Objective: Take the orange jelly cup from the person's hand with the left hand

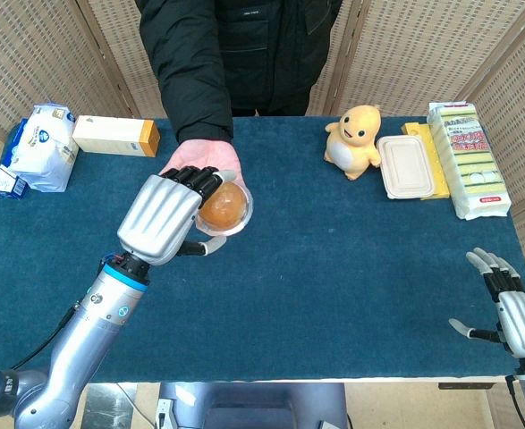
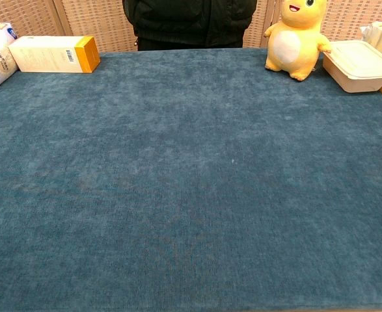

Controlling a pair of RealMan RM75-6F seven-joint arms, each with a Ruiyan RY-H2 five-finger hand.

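Observation:
The orange jelly cup (image 1: pixel 225 208) shows in the head view, left of the table's middle, above the blue cloth. My left hand (image 1: pixel 159 219) grips it from the left, fingers (image 1: pixel 199 181) curled over its far side and the thumb below its near rim. The person's open palm (image 1: pixel 200 160) lies just behind and under the cup; whether it still touches the cup is hidden. My right hand (image 1: pixel 511 307) is held open above the table's near right corner, holding nothing. Neither hand appears in the chest view.
A yellow plush toy (image 1: pixel 356 141) (image 2: pixel 293 38), a lidded food container (image 1: pixel 405 167) and a sponge pack (image 1: pixel 468 159) stand at the back right. A yellow-ended box (image 1: pixel 116 136) and a white bag (image 1: pixel 40 147) sit at the back left. The person stands at the far edge.

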